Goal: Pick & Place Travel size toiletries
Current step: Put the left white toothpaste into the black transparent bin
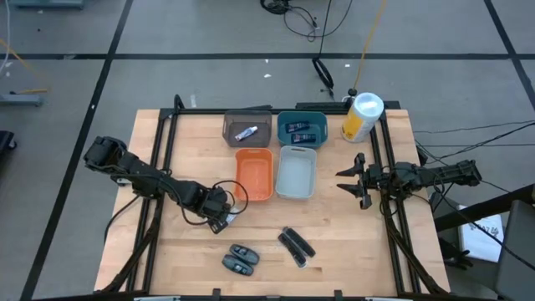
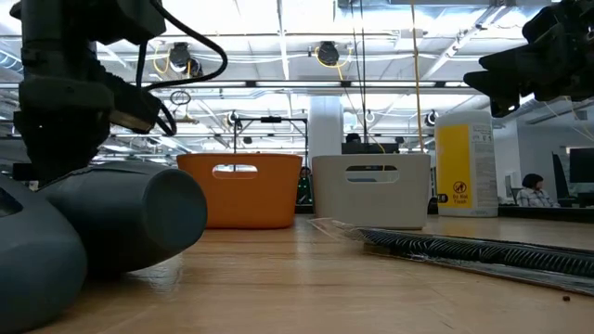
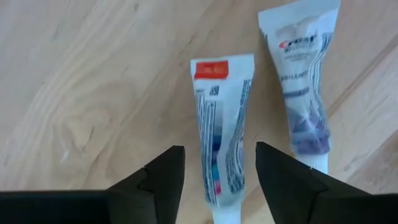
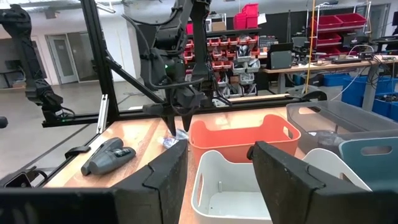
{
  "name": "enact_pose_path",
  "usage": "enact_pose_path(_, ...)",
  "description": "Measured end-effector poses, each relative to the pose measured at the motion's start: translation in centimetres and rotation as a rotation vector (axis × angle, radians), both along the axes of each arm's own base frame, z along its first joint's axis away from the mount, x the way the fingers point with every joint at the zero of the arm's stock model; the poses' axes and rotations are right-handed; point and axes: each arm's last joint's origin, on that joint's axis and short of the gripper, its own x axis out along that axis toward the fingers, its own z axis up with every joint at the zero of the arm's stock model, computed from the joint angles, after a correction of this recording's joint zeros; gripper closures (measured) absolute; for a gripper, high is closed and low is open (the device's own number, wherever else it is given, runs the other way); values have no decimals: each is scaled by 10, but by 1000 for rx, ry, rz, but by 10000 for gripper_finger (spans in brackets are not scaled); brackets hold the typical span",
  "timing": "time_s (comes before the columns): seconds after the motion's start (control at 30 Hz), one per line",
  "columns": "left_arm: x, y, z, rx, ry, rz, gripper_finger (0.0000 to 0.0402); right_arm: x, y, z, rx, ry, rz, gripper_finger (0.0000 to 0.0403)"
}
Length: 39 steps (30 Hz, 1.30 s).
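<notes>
Two silvery-white tubes lie flat on the wooden table in the left wrist view, one with a red label [image 3: 221, 124] and one beside it [image 3: 301, 81]. My left gripper [image 3: 220, 171] points straight down, open, a finger on either side of the red-labelled tube with a gap on both sides. In the high view this gripper [image 1: 221, 213] is left of the orange bin [image 1: 255, 174]. Two dark grey ovals [image 1: 240, 259] and two slim black bars [image 1: 296, 246] lie near the front edge. My right gripper [image 1: 361, 180] waits open and level at the right.
A grey bin [image 1: 248, 128] holds a silvery tube, and a teal bin [image 1: 302, 127] holds dark blue tubes. A white bin [image 1: 296, 172] stands right of the orange one. A yellow-and-white canister [image 1: 361, 117] stands at the back right. Bare wood lies at the table's front left.
</notes>
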Motion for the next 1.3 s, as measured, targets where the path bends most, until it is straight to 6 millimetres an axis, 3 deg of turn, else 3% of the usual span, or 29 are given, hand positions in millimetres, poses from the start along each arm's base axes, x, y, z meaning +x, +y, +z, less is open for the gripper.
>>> enact_pose_path(0.23, -4, 1, -15, -36, -46, 28, 205, 0, 0, 0, 0, 0, 0, 232)
enact_pose_path(0.5, -7, 3, -17, -10, -33, 22, 236, 0, 0, 0, 0, 0, 0, 232)
enact_pose_path(0.93, -6, 4, -17, 26, -50, -65, 391, 0, 0, 0, 0, 0, 0, 232)
enact_pose_path(1.1, -7, 5, -13, 32, -63, -96, 381, 0, 0, 0, 0, 0, 0, 232)
enact_pose_path(1.3, -7, 6, 8, 33, -168, -128, 393, 0, 0, 0, 0, 0, 0, 232)
